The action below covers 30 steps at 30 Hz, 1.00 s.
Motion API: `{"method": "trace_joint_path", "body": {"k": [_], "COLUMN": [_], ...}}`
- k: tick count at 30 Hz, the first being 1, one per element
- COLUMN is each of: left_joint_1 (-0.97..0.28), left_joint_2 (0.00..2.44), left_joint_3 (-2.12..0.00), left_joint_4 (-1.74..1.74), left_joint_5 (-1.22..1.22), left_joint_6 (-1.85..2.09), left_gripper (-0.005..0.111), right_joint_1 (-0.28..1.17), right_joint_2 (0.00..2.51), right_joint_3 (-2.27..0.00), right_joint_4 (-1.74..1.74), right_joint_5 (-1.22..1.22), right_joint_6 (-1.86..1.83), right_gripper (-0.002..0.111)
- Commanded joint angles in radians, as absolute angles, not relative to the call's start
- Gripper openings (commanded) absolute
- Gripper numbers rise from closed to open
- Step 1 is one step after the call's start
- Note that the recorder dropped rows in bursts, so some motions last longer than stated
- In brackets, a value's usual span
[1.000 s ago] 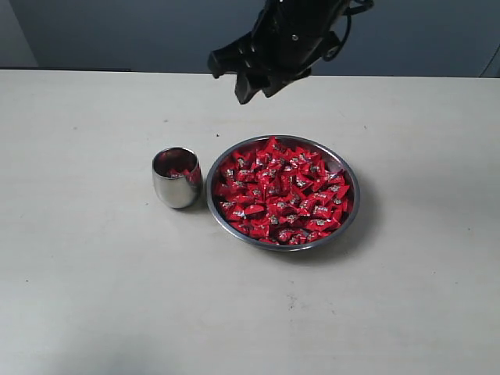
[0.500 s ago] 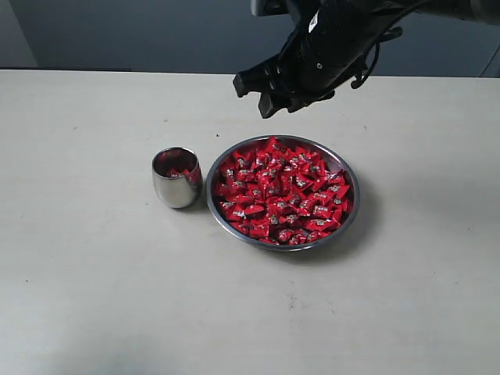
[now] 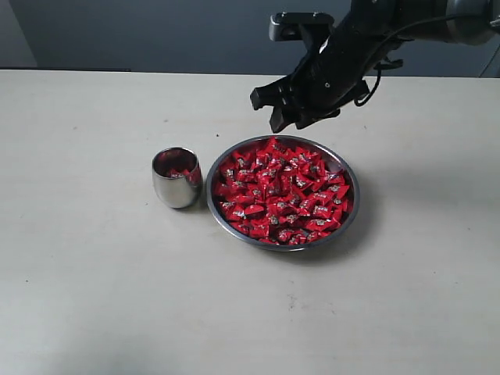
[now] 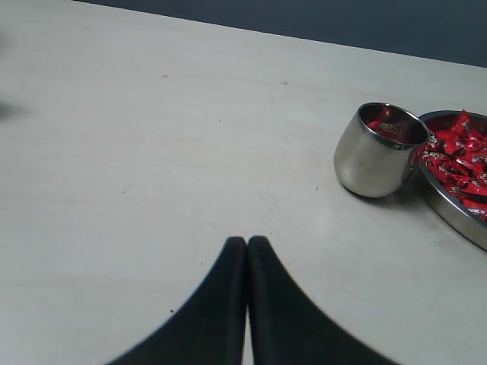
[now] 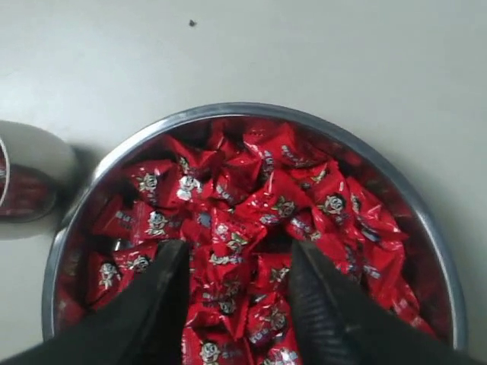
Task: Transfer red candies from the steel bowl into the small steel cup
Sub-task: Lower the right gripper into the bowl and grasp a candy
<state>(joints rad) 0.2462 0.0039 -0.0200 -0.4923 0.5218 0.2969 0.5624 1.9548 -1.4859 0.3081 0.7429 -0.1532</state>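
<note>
The steel bowl (image 3: 349,205) sits mid-table, heaped with red candies (image 3: 281,191). Just to its left stands the small steel cup (image 3: 176,187), holding a few red candies (image 3: 176,168). My right gripper (image 3: 283,111) hangs open above the bowl's far rim, nothing between its fingers. In the right wrist view the open gripper (image 5: 237,255) looks down on the red candies (image 5: 251,205) inside the bowl (image 5: 437,251). My left gripper (image 4: 247,242) is shut and empty over bare table, well apart from the cup (image 4: 374,158) and the bowl (image 4: 449,209). The left gripper is out of the exterior view.
The pale table (image 3: 94,281) spreads wide around the bowl and cup. A dark wall (image 3: 141,31) runs behind the table's far edge. Only the cup's side (image 5: 30,182) shows at the edge of the right wrist view.
My right gripper has travelled rightward and lower, from above the table behind the bowl to a spot over the bowl's far rim. Cup, bowl and candies have not moved.
</note>
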Motion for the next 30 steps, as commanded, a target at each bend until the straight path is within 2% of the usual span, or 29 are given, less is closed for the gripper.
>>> {"method": "trace_joint_path", "body": {"k": [1, 5, 17, 19, 24, 25, 30], "left_joint_1": [0.248, 0.248, 0.248, 0.248, 0.248, 0.248, 0.248], "left_joint_2": [0.0, 0.0, 0.0, 0.0, 0.0, 0.0, 0.0], "left_joint_3": [-0.018, -0.018, -0.018, -0.018, -0.018, -0.018, -0.018], "left_joint_4": [-0.491, -0.491, -0.493, -0.493, -0.493, -0.493, -0.493], "left_joint_5": [0.521, 0.521, 0.519, 0.519, 0.519, 0.519, 0.519], "left_joint_6": [0.295, 0.295, 0.295, 0.295, 0.295, 0.295, 0.295], "left_gripper": [0.0, 0.0, 0.0, 0.0, 0.0, 0.0, 0.0], "right_joint_1": [0.559, 0.584, 0.658, 0.658, 0.658, 0.658, 0.658], "right_joint_2": [2.001, 2.049, 2.179, 2.179, 2.173, 2.166, 2.117], "right_joint_3": [-1.48, -1.48, -1.48, -1.48, -1.482, -1.482, -1.488], "right_joint_4": [0.458, 0.616, 0.487, 0.469, 0.46, 0.461, 0.451], "right_joint_5": [0.759, 0.79, 0.786, 0.771, 0.766, 0.768, 0.772], "right_joint_6": [-0.301, -0.449, -0.457, -0.457, -0.457, -0.457, -0.454], "right_gripper": [0.054, 0.055, 0.053, 0.044, 0.003, -0.001, 0.001]}}
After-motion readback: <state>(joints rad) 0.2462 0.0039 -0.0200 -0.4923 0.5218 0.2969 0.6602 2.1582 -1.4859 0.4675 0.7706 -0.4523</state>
